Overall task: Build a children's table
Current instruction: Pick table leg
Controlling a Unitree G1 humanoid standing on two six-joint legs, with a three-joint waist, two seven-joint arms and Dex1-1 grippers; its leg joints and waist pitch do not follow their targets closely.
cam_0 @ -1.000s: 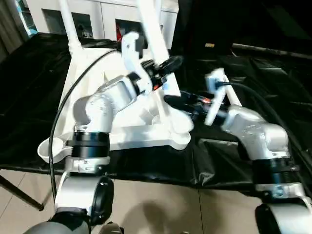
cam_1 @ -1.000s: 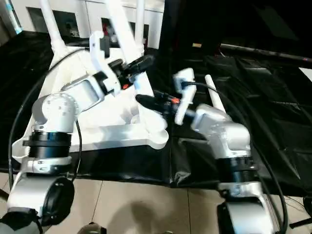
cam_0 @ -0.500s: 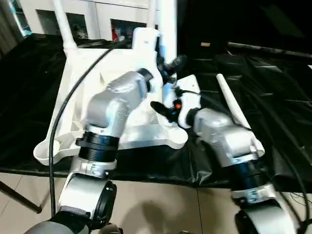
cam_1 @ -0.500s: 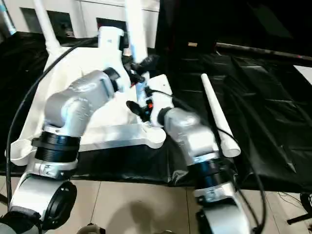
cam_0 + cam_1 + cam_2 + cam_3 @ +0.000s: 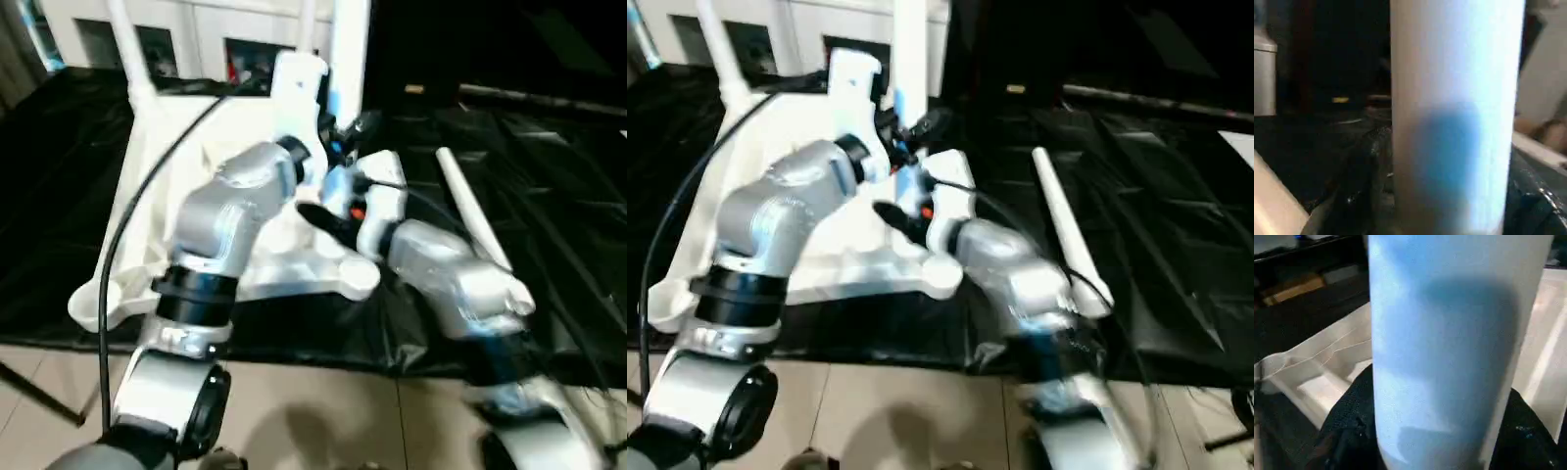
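Tabletop (image 5: 186, 186) lies upside down on black sheet (image 5: 59, 196), ribs up, so corner sockets face up for legs. 1 leg (image 5: 350, 59) stands upright at near right corner, both grippers on it to steady and seat it. Left gripper (image 5: 345, 137) fingers (image 5: 1354, 196) flank it; right gripper (image 5: 328, 217) fingers (image 5: 1347, 431) likewise, lower down. Another leg (image 5: 125, 49) stands at far left corner. Spare leg (image 5: 470, 220) lies on sheet, just right of tabletop, awaiting socket.

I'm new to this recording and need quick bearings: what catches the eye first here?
An upright white leg stands at the near right corner of the upside-down tabletop, with the left gripper and right gripper both around it. Another leg lies loose on the black sheet to the right.
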